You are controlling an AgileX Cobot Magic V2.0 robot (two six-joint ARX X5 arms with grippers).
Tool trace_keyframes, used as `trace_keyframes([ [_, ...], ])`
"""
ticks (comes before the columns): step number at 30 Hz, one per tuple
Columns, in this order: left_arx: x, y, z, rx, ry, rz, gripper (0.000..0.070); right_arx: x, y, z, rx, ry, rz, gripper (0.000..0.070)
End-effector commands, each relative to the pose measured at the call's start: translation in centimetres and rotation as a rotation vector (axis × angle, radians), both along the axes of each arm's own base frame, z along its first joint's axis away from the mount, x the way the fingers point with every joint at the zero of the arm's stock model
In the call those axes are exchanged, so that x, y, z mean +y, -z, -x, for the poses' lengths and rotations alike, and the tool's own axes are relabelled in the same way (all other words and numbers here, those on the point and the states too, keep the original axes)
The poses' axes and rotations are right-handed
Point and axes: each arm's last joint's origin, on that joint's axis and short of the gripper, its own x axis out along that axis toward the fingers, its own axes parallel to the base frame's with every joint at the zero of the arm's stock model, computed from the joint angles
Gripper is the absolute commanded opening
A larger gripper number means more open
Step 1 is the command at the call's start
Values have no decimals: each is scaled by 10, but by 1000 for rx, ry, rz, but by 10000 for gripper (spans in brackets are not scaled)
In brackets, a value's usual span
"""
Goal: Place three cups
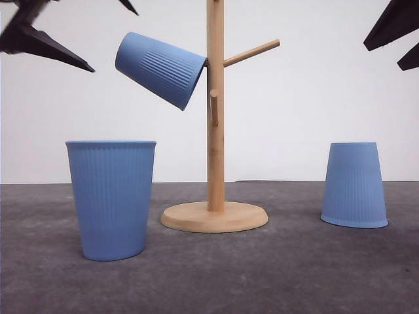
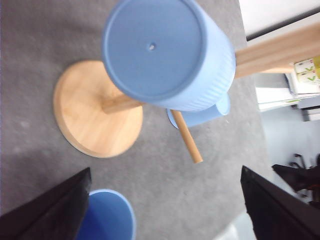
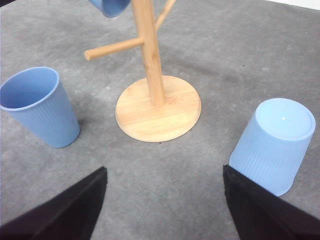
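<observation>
So far, hung: we count one cup [image 1: 160,69] on the wooden rack [image 1: 215,131].
Left: upright cup [image 1: 112,196], upside-down cup [image 1: 354,185] on the table [image 1: 275,275].
Grippers: left gripper [image 2: 165,210] and right gripper [image 3: 165,210] both spread apart, empty.

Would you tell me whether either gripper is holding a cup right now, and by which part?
Nothing is held. The left gripper and right gripper are both open, with no cup between their fingers.
</observation>
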Motion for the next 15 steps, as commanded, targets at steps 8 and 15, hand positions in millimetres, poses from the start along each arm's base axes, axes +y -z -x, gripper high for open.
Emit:
trace_keyframes([
  [8,15,32,47,-152,-150,-10,504,-1,-5,-1,38,101,-69,466],
  [15,28,62,75,-146,-274,-22,505,-5,-13,-13,160,281,-98,467],
])
